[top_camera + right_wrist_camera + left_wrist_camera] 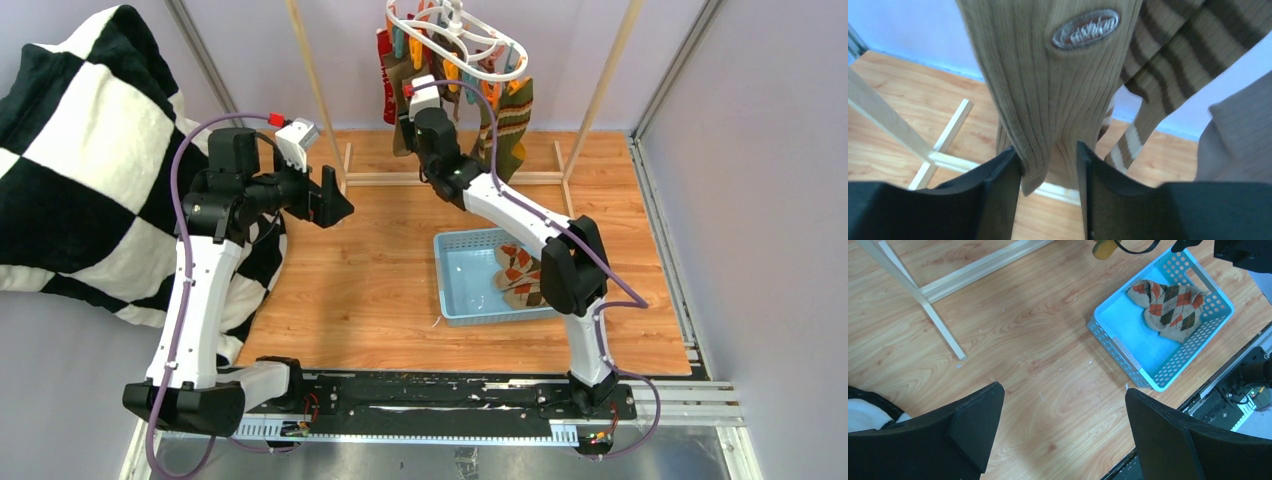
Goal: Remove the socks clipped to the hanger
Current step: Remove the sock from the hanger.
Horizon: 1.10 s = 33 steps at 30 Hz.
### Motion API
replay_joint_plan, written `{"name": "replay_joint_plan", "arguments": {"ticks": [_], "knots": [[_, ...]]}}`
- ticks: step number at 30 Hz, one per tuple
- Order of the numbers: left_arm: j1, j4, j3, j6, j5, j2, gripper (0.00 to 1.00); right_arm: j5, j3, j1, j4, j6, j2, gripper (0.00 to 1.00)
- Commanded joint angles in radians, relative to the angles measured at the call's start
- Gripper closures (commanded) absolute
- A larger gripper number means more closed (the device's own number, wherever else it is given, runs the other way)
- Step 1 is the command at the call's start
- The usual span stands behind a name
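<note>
I am closing my right gripper around one taupe ribbed fabric sock (1063,90), the one with an oval stitched patch. Its two black fingers are still apart, on either side of the sock's lower edge. The sock is hanging from the one white plastic oval clip hanger (470,40), which is dangling high at the far side, between the two uprights of the pale wooden rack (318,90).

Beside my sock I am seeing at least one brown-and-cream striped sock (1193,45) and one plain grey-brown sock (1238,135). From above, one red sock (385,75) is showing at the hanger's left. I cannot count the orange and teal clips exactly.

Down in the one light blue perforated plastic basket (1120,347), what looks like two brown, orange and cream argyle socks (1173,307) are lying overlapped.

My left gripper (1063,390) is hovering with its fingers spread wide, gripping nothing. It is well apart from the hanger and near the one black-and-white checkered blanket (80,150).

Everything is sitting on a wood-grain board (370,270), and pale lilac-grey walls (780,150) are closing in the space.
</note>
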Motion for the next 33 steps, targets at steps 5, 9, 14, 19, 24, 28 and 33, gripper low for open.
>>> {"name": "replay_joint_plan", "arguments": {"ticks": [5, 9, 14, 19, 24, 28, 33], "knots": [[0.008, -0.003, -0.032, -0.003, -0.012, -0.013, 0.00, -0.032, 0.008, 0.014, 0.095, -0.050, -0.054, 0.92], [0.009, -0.003, -0.025, -0.010, 0.002, -0.002, 0.00, -0.111, -0.061, 0.018, 0.097, -0.024, -0.122, 1.00], [0.008, -0.003, -0.008, -0.007, 0.022, 0.002, 0.00, -0.274, -0.154, 0.018, 0.070, 0.020, -0.234, 1.00], [0.008, -0.003, 0.007, -0.021, 0.086, 0.021, 0.00, -0.540, -0.251, 0.004, 0.021, 0.146, -0.358, 1.00], [0.007, 0.006, 0.048, -0.045, 0.154, 0.064, 0.00, -0.785, -0.379, -0.051, 0.061, 0.373, -0.475, 1.00], [-0.003, 0.025, 0.078, -0.067, 0.200, 0.094, 0.00, -0.875, -0.467, -0.074, 0.095, 0.471, -0.555, 1.00], [-0.058, 0.031, 0.109, -0.064, 0.211, 0.122, 0.00, -0.971, -0.498, -0.096, 0.093, 0.533, -0.614, 1.00]]}}
